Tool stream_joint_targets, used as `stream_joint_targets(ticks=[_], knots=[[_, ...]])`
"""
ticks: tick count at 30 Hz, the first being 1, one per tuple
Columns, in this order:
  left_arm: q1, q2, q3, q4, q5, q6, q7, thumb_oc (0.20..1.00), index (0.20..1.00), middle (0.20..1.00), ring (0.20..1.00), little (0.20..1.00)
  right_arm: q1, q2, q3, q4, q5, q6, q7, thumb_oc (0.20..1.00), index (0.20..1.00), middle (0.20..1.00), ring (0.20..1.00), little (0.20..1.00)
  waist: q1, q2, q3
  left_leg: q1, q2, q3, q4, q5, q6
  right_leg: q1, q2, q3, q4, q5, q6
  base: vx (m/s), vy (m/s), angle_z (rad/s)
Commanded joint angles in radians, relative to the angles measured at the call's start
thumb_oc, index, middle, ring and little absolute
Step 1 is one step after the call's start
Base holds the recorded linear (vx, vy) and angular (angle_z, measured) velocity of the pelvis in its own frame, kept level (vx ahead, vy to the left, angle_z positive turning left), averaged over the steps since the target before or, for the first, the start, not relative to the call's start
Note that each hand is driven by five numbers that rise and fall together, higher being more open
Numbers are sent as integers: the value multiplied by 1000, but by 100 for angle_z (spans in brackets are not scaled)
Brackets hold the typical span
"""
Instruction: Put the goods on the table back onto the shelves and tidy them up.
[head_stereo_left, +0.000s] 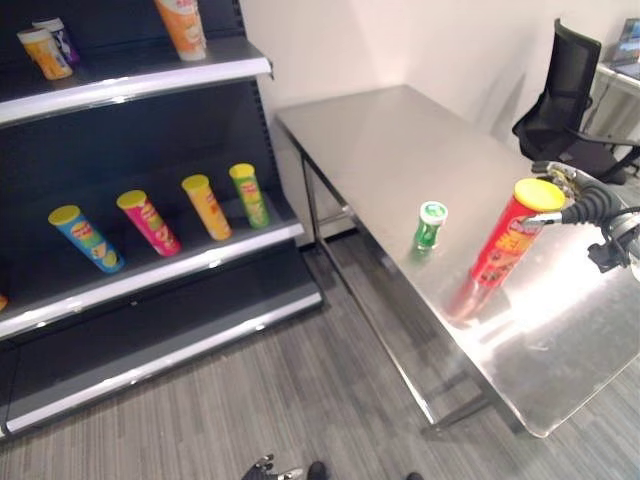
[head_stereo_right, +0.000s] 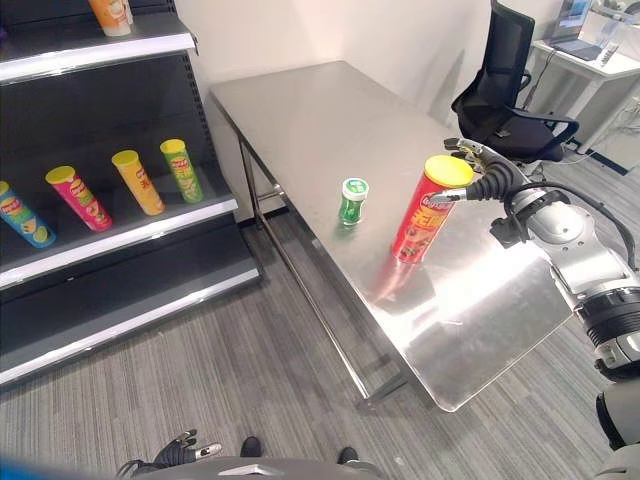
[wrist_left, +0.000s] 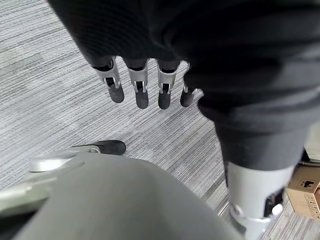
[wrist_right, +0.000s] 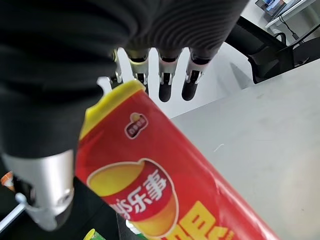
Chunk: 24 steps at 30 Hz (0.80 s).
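The shelf unit (head_stereo_left: 140, 255) stands at the left, with four tubes standing in a row on its middle shelf and more cans on the top shelf. The steel table (head_stereo_left: 400, 150) runs from it toward the right, and a black office chair (head_stereo_left: 560, 90) sits beyond its far right corner. On the table's near half stand the goods not yet shelved: a tall red tube with a yellow lid (head_stereo_right: 428, 208) and, just to its left and apart from it, a small green can (head_stereo_right: 352, 200).

The step in hand looks like taking hold of the red tube. To do it well, the right hand (head_stereo_right: 480, 182) should wrap the tube's upper body rather than catch only the lid, since the tube is tall and narrow and would likely tip from a sideways nudge.

The right hand's fingers (wrist_right: 165, 85) reach straight past the lid's rim, uncurled, right beside the tube's top but not clamped on it. The left hand (wrist_left: 145, 85) hangs low over the floor, fingers relaxed and holding nothing.
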Motion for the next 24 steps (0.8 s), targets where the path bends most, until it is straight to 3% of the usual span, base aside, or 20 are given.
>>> stream_joint_targets(ticks=[1, 13, 24], knots=[[-44, 15, -48, 26, -8, -33, 10, 1000, 1000, 1000, 1000, 1000, -141, 29, 67, 31, -37, -27, -28, 1000, 1000, 1000, 1000, 1000, 33, -55, -6, 34, 34, 50, 10, -61, -59, 52, -39, -6, 18, -82, 48, 0, -4, 4], [3, 31, -74, -103, -38, -40, -7, 1000, 1000, 1000, 1000, 1000, -164, 16, 92, 75, -70, -15, -21, 1000, 1000, 1000, 1000, 1000, 46, -46, 4, 26, 31, 37, 10, -57, -57, 52, -41, -19, 18, -81, 47, -3, 1, 4], [97, 72, -111, -374, -93, -28, -63, 1000, 1000, 1000, 1000, 1000, -129, -20, 78, 70, -81, -1, 3, 1000, 1000, 1000, 1000, 1000, 50, -29, 16, 24, 28, 37, 10, -57, -48, 48, -43, -18, 18, -78, 49, -1, 1, 0]])
